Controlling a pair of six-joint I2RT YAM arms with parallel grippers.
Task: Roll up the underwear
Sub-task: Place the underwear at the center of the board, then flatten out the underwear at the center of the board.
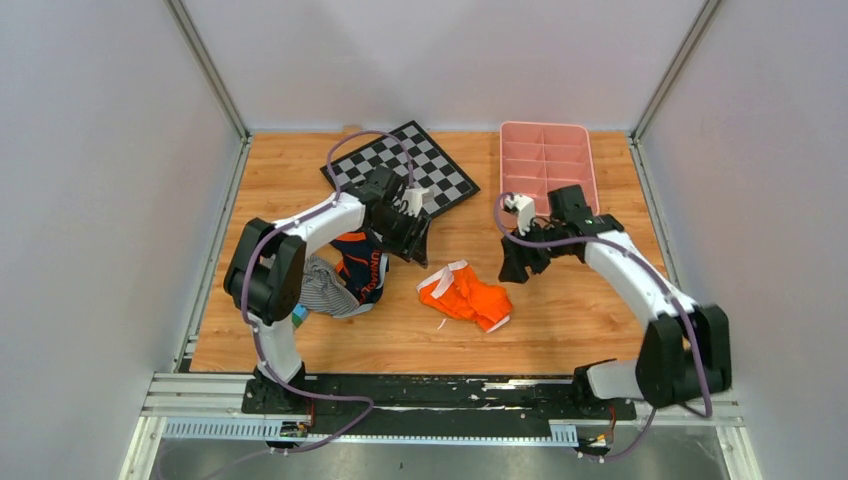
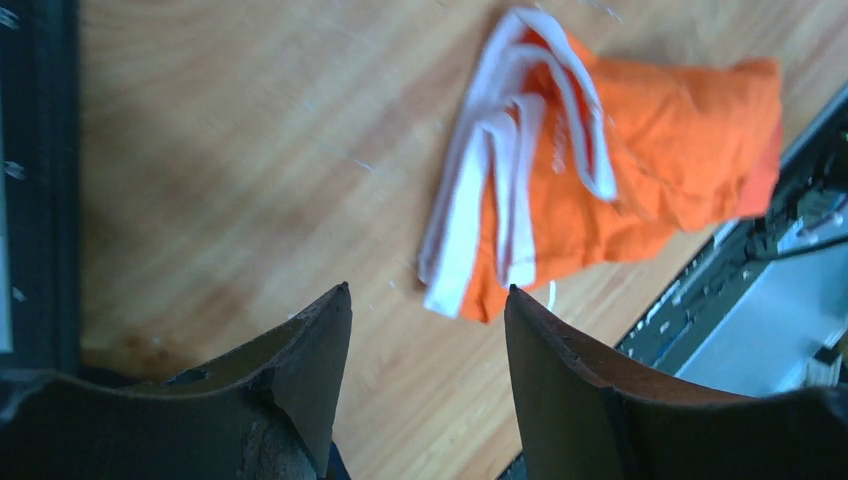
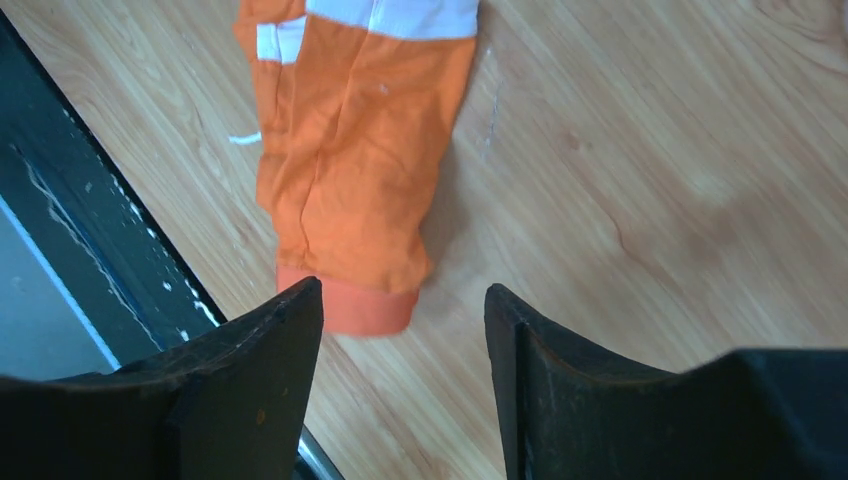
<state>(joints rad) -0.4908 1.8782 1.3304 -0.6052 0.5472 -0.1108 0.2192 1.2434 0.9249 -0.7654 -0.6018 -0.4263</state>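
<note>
Wooden tabletop (image 1: 560,330) bears, near its centre between both arms, the bright orange fabric briefs with white trim bands (image 1: 465,297), bunched and cropped at the top of the right wrist view, while the left gripper (image 2: 425,300) and right gripper (image 3: 405,295) stand part-open and empty, clear of the fabric.

Wooden tabletop (image 1: 580,322), plain grey walls (image 1: 100,200) on three sides, aluminium corner posts (image 1: 207,68).
</note>
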